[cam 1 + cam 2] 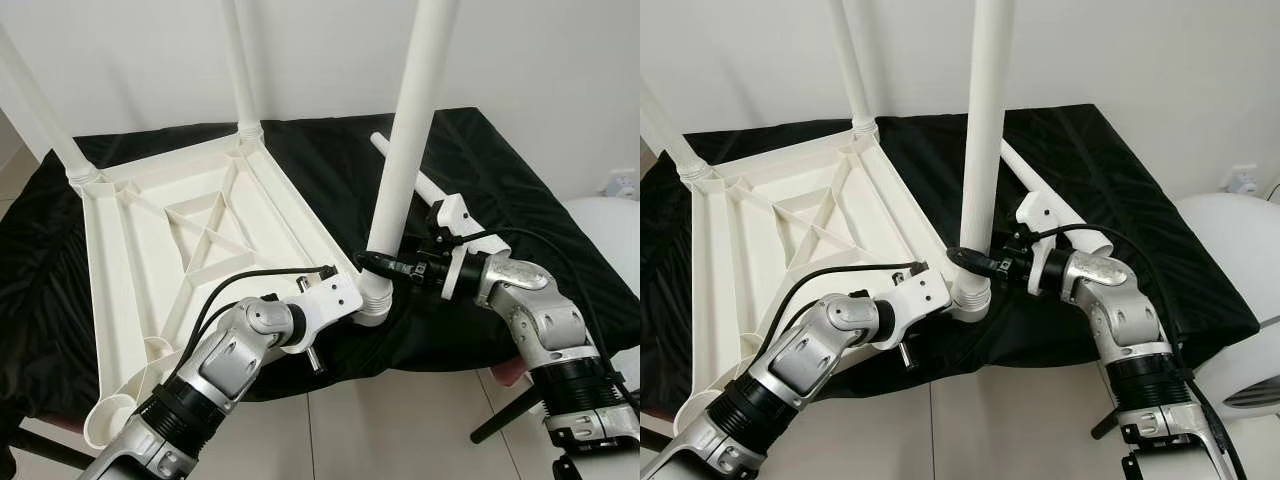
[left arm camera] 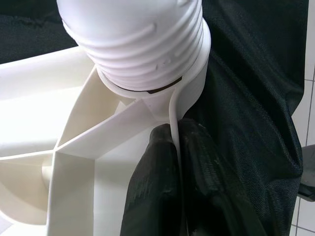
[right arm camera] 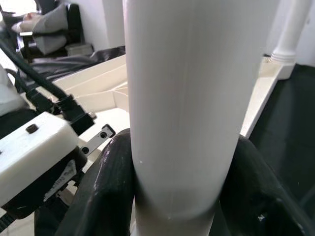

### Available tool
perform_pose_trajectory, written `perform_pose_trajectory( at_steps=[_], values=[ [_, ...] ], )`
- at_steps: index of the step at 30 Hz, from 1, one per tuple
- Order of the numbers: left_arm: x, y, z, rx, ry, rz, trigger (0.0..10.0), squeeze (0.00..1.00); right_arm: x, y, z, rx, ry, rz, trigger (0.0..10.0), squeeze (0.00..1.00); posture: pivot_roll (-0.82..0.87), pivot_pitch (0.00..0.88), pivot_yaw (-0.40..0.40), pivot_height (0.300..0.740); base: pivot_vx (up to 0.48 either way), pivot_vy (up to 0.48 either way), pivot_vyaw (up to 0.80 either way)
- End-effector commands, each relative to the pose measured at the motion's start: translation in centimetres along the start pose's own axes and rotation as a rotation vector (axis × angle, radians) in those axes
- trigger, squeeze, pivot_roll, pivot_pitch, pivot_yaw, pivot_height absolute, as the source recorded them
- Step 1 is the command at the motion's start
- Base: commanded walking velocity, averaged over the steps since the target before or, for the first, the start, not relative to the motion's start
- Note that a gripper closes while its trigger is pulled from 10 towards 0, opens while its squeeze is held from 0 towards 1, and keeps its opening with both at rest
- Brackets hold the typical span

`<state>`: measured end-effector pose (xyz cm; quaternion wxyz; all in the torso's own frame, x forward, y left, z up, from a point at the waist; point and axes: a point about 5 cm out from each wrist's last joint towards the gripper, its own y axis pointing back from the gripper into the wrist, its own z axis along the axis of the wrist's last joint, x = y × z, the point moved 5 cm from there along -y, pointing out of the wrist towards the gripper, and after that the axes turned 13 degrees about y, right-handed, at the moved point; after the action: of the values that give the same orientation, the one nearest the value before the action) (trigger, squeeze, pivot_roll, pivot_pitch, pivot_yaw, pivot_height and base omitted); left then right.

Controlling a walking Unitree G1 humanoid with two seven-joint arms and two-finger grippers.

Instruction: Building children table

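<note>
A white children's tabletop lies upside down on a black cloth, ribs facing up. Two legs stand in its far corners. A third white leg rises from the near right corner socket; its threaded end sits in the socket. My right gripper is shut on this leg just above the socket, a finger on each side. My left gripper is shut on the tabletop's rim beside that socket, one finger inside the rim and one outside.
A loose fourth leg lies on the black cloth behind the right gripper. A white rounded object stands at the far right. Pale floor tiles run along the table's near edge.
</note>
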<state>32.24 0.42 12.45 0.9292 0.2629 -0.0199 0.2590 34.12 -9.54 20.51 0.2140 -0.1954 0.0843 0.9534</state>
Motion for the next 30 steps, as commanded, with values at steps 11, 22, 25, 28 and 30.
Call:
perform_pose_trajectory(
  at_steps=[11,22,25,28,30],
  values=[
    [0.0,0.0,-1.6,0.061,-0.024,0.032,10.0,0.0,3.5,-1.2,-2.2,0.035,-0.068,0.101,10.0,0.0,-0.1,0.103,0.052,0.74,0.0,0.0,0.0],
    [-0.1,0.0,-1.6,0.06,-0.028,0.026,10.0,0.0,3.3,-0.6,-3.4,0.044,-0.1,0.0,10.0,0.0,-0.11,0.109,0.057,0.74,0.0,0.0,0.0],
    [-0.1,0.1,-1.5,0.058,-0.029,0.027,10.0,0.0,3.3,-0.6,-3.5,0.041,-0.109,-0.035,10.0,0.0,-0.11,0.118,0.057,0.74,0.0,0.0,0.0],
    [-0.1,0.1,-1.5,0.058,-0.026,0.029,10.0,0.0,3.4,-0.7,-3.6,0.034,-0.127,-0.073,10.0,0.0,-0.11,0.113,0.057,0.74,0.0,0.0,0.0],
    [-0.1,0.1,-1.5,0.058,-0.026,0.029,10.0,0.0,3.4,-0.7,-3.7,0.033,-0.133,-0.087,10.0,0.0,-0.11,0.113,0.057,0.74,0.0,0.0,0.0]
  ],
)
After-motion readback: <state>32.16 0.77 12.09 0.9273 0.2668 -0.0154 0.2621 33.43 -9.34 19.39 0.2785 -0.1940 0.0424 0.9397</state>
